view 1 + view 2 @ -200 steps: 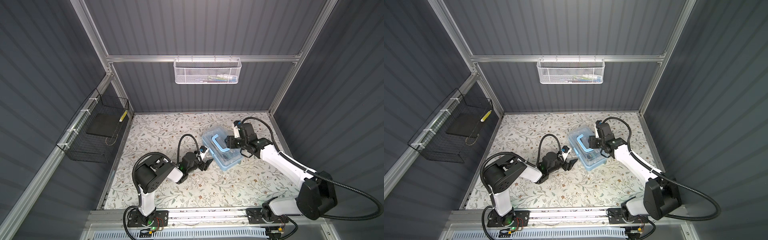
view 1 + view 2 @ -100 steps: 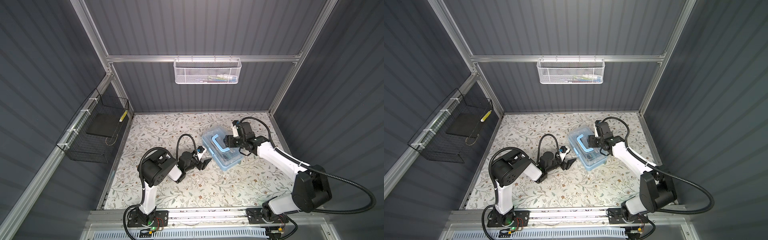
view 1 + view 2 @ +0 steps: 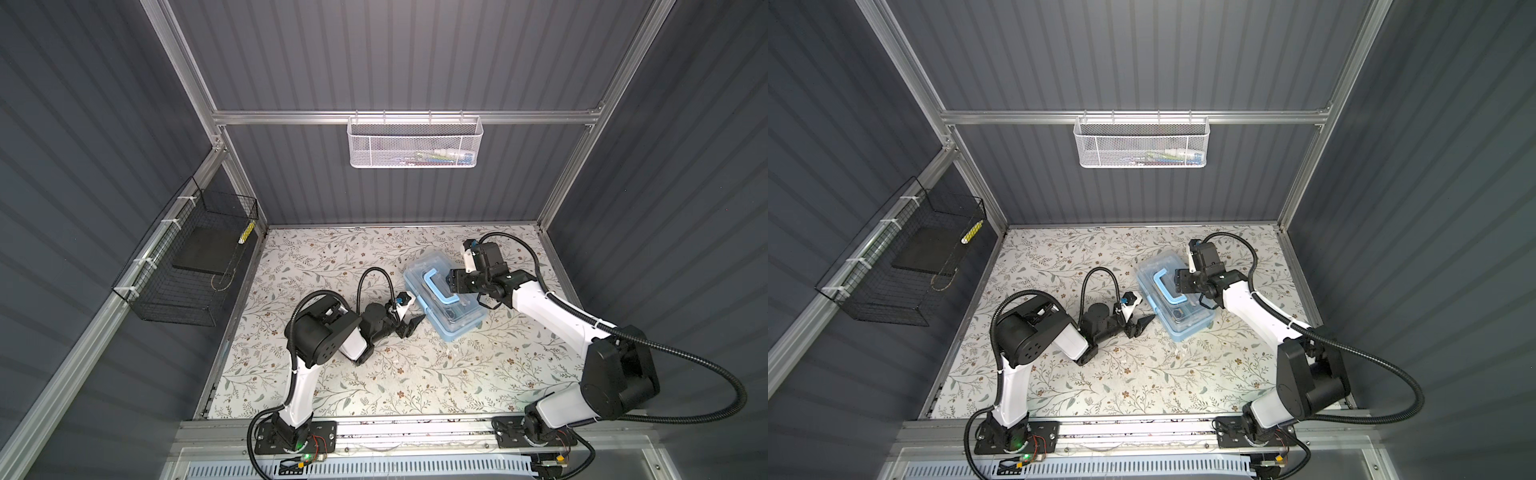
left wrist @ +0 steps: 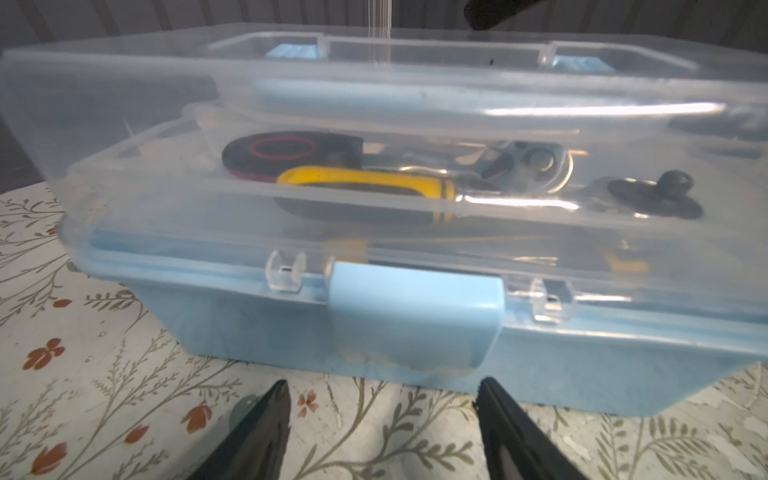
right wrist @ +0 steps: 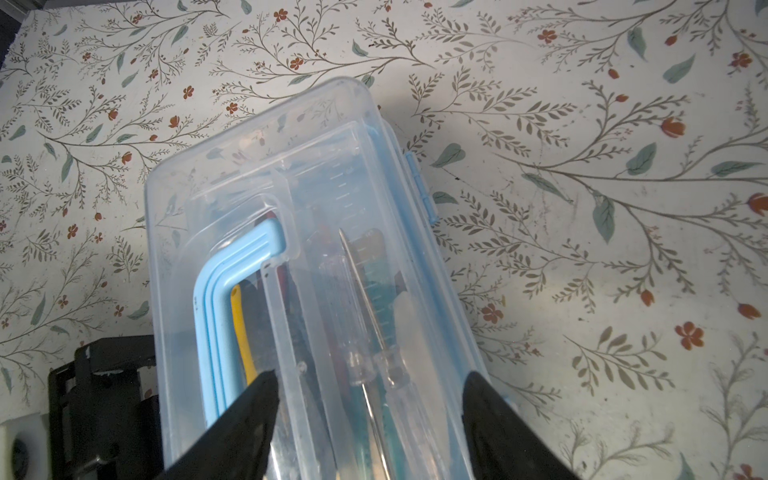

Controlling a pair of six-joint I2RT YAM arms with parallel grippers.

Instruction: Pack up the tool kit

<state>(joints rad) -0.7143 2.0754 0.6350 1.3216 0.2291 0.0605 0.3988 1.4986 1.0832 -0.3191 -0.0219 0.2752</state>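
Light blue plastic with a clear lid, so that's the tool box (image 3: 463, 318) (image 3: 1185, 322). It's sitting on the floral table (image 3: 374, 374), a bit right of the middle and towards the back wall, and in both top views it's turned at an angle to the table edges. Lid's down, and the blue latch (image 4: 415, 316) is folded against the front wall. The blue handle (image 3: 434, 289) (image 5: 216, 291) lies down on top. Through the lid you can see stuff inside: a yellow-and-black handled tool (image 4: 365, 187), a chrome ratchet head (image 4: 536, 162) and a black handle with a red ring (image 4: 286, 151). The right wrist camera also shows a clear-handled screwdriver (image 5: 365, 291). The left gripper (image 3: 412, 326) (image 4: 380, 390) is low over the table on the latch side. Its claw is spread wide with nothing in it, tips lined up either side of the latch but just short of the box. The right gripper (image 3: 453, 282) (image 5: 370, 378) hangs over the lid from the opposite side, claw also spread and empty. One finger is right by the handle and the other is out near the lid's edge, and I honestly can't tell if the tips touch the lid. On the back rail there's a white mesh basket (image 3: 415, 141) holding a few bits too small to make out. A black wire basket (image 3: 187, 266) hangs on the left wall.
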